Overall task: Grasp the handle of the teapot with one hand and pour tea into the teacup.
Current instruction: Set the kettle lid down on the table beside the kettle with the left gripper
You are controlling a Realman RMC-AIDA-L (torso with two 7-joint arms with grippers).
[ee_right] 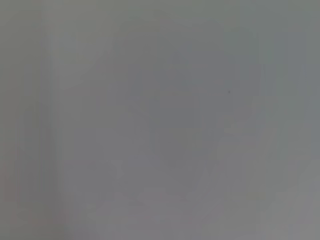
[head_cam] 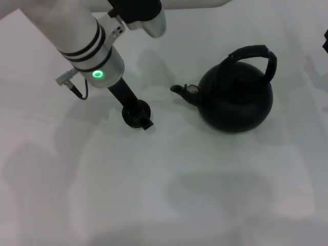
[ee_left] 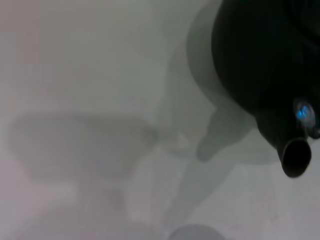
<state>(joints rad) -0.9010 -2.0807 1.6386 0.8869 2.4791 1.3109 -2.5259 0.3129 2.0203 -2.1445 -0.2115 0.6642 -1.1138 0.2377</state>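
— White tabletop (head_cam: 205, 195), evenly lit, filling the whole head view. Placing the teapot?

— Teapot (head_cam: 238, 105) right of centre, upright on the surface. Spout (head_cam: 180, 90) pointing toward the left of the frame; handle (head_cam: 256, 51) arching over the top, roughly in line with the spout, so long axis running left to right.

— And the teacup?

— Left of centre: teacup (head_cam: 128, 114), a small dark round shape, well apart from the spout tip and lying in front of the line of the spout.

— Left gripper?

— Left gripper (head_cam: 139, 117) reaching down from the upper left of the frame, right at the cup, touching or just over it. Clenched, released or grasping the cup: cannot tell. From the left wrist view, only the pot's belly (ee_left: 265, 55) and spout mouth (ee_left: 295, 157) in the right part of the frame.

— Right gripper?

— Just a dark sliver (head_cam: 326, 41) at the right edge of the head view, probably that arm. State: cannot tell. Nothing but blank surface in its wrist view.

— Relation that matters?

— Handle to the right of the left gripper, beyond spout and lid. Probably nearer the right-edge arm. Handle not yet grasped; pour likely leftward along the spout line.
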